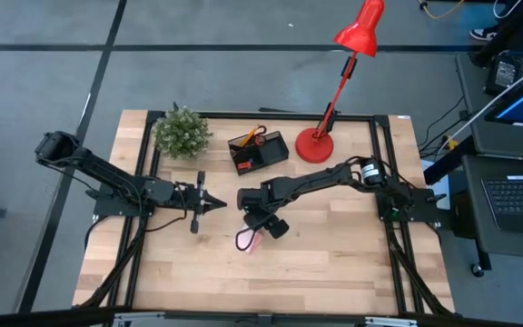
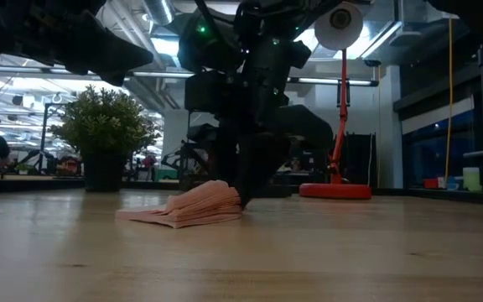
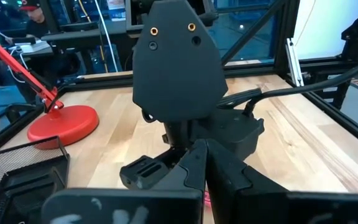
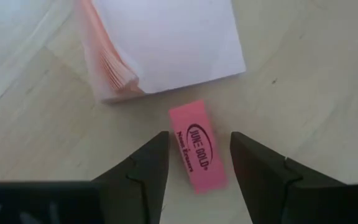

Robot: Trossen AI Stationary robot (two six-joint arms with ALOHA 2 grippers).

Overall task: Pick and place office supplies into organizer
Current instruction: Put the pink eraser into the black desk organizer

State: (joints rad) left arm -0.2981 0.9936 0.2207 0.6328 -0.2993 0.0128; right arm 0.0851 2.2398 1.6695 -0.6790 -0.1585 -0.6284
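pincer of the right arm hangs low over the counter with its fingers spread, one on each side of a pink eraser that lies flat on the wood and is not yet pinched. the right arm reaches in from the counter's right edge, elbow bent, wrist turned down near the middle. the left arm lies stretched from the left edge toward the middle, its pincer pressed together to a point and holding nothing, just left of the right arm's wrist.

only the right wrist view shows the eraser clearly — dark print on its face, and a note pad with a white top sheet and pinkish edges just beside it, not touching. from above the pad is only a small pink patch mostly hidden under the arm. the low view shows the pad's fanned pages on the wood with the right arm's dark finger coming down just beside them.

the organizer stands toward the far side, well apart from the eraser, with scissors and pencils already in it. a potted plant stands to its left and a red lamp to its right.
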